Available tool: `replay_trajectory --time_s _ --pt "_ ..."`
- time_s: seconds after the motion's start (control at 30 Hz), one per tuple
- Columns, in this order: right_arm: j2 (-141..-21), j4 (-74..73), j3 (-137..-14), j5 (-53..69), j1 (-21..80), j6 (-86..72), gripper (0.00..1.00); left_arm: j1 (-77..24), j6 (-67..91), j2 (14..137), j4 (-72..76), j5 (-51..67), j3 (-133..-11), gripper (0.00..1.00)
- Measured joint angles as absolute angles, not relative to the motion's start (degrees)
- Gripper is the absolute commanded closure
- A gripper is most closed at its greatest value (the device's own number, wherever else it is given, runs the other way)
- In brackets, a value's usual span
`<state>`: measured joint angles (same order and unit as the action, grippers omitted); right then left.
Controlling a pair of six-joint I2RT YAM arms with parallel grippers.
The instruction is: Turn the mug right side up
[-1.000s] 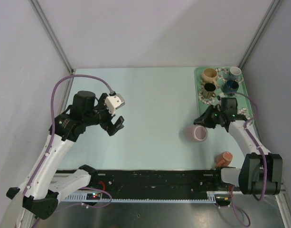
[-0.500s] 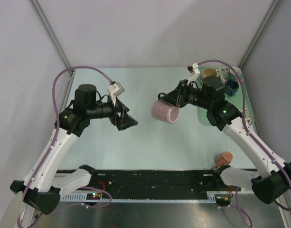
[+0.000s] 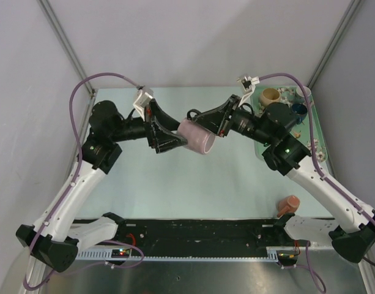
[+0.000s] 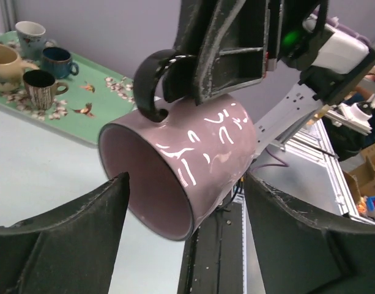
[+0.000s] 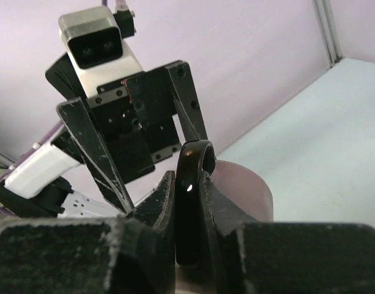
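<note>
My R end effector (image 3: 202, 119) was clamped narrow on the black loop handle of the glossy mauve ceramic mug (image 3: 198, 137), holding it in the air above the pale blue-green counter (image 3: 193, 177), approx over the middle and a bit toward 12 o'clock. The mug lay on its side, handle uppermost, with its open mouth turned toward my L wrist cam. In the R wrist view the handle (image 5: 188, 184) stood upright, pinched between the two fingers (image 5: 159, 202).

My L end effector (image 3: 178, 135) was spread wide, one finger on each side of the mug's mouth end. The finger (image 4: 83, 226) at 9 o'clock of the mug sat just beside the rim, the other at 3 o'clock. They were not closed on it; can't tell if either touched.

A green floral tray (image 3: 320, 131) sat at 2 o'clock on the counter w/ several cups on it. A small orange-brown cup (image 3: 289, 204) lay on the counter at approx 4 o'clock, well apart from the mug.
</note>
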<state>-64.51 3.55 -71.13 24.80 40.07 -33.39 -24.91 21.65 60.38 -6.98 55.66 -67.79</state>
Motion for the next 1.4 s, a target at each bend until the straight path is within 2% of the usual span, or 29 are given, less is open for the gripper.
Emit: replay_trajectory --time_s 0.07,0.13,0.17,0.2,0.23,0.27,0.4,0.43,0.47,0.53,0.67,0.9,1.03,1.2,1.27,1.4 --pt "-65.65 5.54 -71.59 24.49 40.64 -34.13 1.0 -25.06 25.15 60.38 -2.2 56.21 -66.41 0.39" --pt "-66.7 6.9 -71.96 24.16 41.21 -34.54 1.0 -25.23 27.18 60.36 0.51 56.75 -65.28 0.63" --pt "-67.22 7.6 -72.07 23.83 41.5 -34.59 1.0 -25.41 28.16 60.34 1.52 57.14 -64.71 0.81" --pt "-67.7 7.9 -72.14 23.49 41.78 -34.35 1.0 -25.65 28.86 60.31 2.24 57.65 -64.31 0.91" --pt "-67.94 8.21 -72.14 24.14 41.78 -33.58 0.97 -25.74 31.03 60.12 2.2 58.39 -63.94 0.95" --pt "-68.1 8.97 -72.23 25.02 41.78 -32.18 0.91 -25.63 33.23 59.86 2.55 59.11 -63.64 0.98" --pt "-68.25 9.26 -73.58 26.11 42.5 -29.52 0.3 -25.89 36.05 58.33 4.38 61.12 -63.64 1.0" --pt "-68.25 7.9 -74.04 24.99 42.85 -29.23 0.18 -26.04 32.91 57.89 3.31 60.4 -63.64 1.0" --pt "-68.14 6.39 -74.43 24.21 42.98 -28.51 0.11 -26.06 30.24 57.82 1.23 59.88 -63.75 1.0" --pt "-67.75 2.9 -74.91 22.28 42.96 -26.63 0.04 -25.56 24.21 58.28 -4.38 56.82 -64.2 1.0" --pt "-66.28 -8.19 -75.94 18.41 41.3 -21.85 0.01 -25.45 8.14 60.64 -19.53 46.37 -65.45 1.0" --pt "-66.74 -27.31 -81.32 13.78 35.48 -17.8 0.02 -30.79 -23.81 61.76 -40.51 26.76 -66.74 1.0" --pt "-67.61 -34.26 -81.93 18.57 36.16 -9.61 0.05 -32.32 -37.21 62.76 -50.57 22.72 -69.47 1.0" --pt "-65.23 -36.36 -74.32 24.29 41.43 9.5 0.04 -32.53 -49.3 64.29 -61.36 21.34 -75.29 1.0" --pt "-64.64 -35.88 -71.94 24.23 44.73 15.77 0.06 -33.01 -51.75 64.27 -63.92 21.39 -76.49 1.0" --pt "-66.11 -31.29 -71.05 23.94 50.78 25.39 0.21 -34.92 -54.39 64.27 -67.9 21.37 -77.36 1.0"
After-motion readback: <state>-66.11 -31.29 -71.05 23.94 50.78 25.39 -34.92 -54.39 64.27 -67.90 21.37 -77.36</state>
